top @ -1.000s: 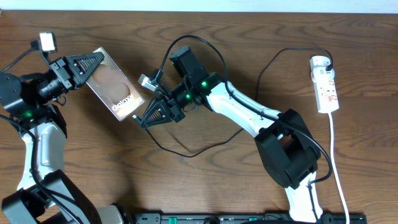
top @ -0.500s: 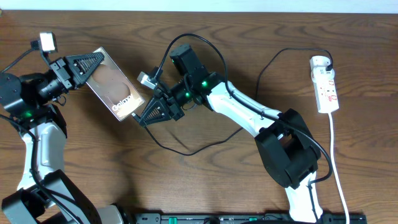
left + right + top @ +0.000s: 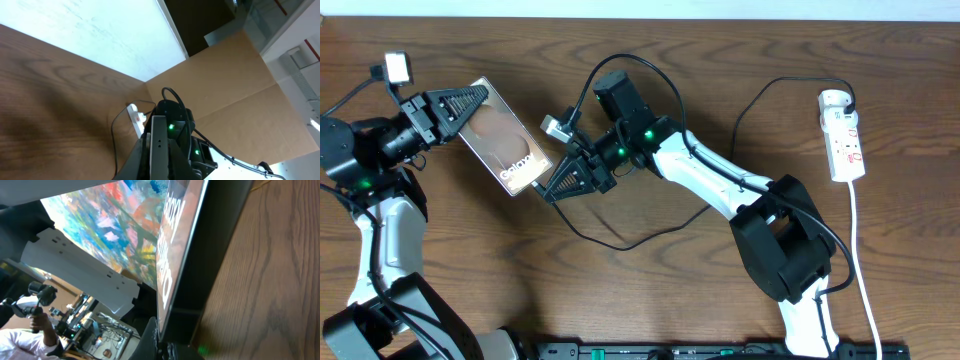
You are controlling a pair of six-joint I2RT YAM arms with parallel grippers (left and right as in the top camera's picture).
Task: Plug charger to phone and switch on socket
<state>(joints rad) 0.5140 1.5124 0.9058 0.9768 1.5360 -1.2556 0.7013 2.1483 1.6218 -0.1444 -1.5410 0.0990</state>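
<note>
Alignment decides this step: the plug tip has to meet the port on the short end of the phone (image 3: pixel 506 140) squarely, along the phone's long axis, before any push. The left gripper (image 3: pixel 470 100) grips the phone at its upper end and holds it up off the table (image 3: pixel 670 310), tilted, with the "Galaxy" end towards the other arm. The right gripper (image 3: pixel 552 188) sits just at that lower end, tips nearly touching the corner. My judgement is that a slow, straight advance with small sideways corrections serves best, since the phone is held at one end only and could pivot under an off-axis shove.

The left gripper's fingers (image 3: pixel 455 103) pinch the phone across its faces. The right gripper's fingers (image 3: pixel 575 178) are pressed together. The black charger cable (image 3: pixel 620 246) runs up into them from its loop on the table, so they seem to pinch the plug tip, though the tip itself is hidden in the overhead view. In the right wrist view the phone is seen nearly edge-on at close range, and I cannot tell whether the tip has entered the port.

The cable's far end reaches the white adapter (image 3: pixel 834 100), seated in the power strip (image 3: pixel 847 145) well away at the table's right edge, whose switch is untouched.
</note>
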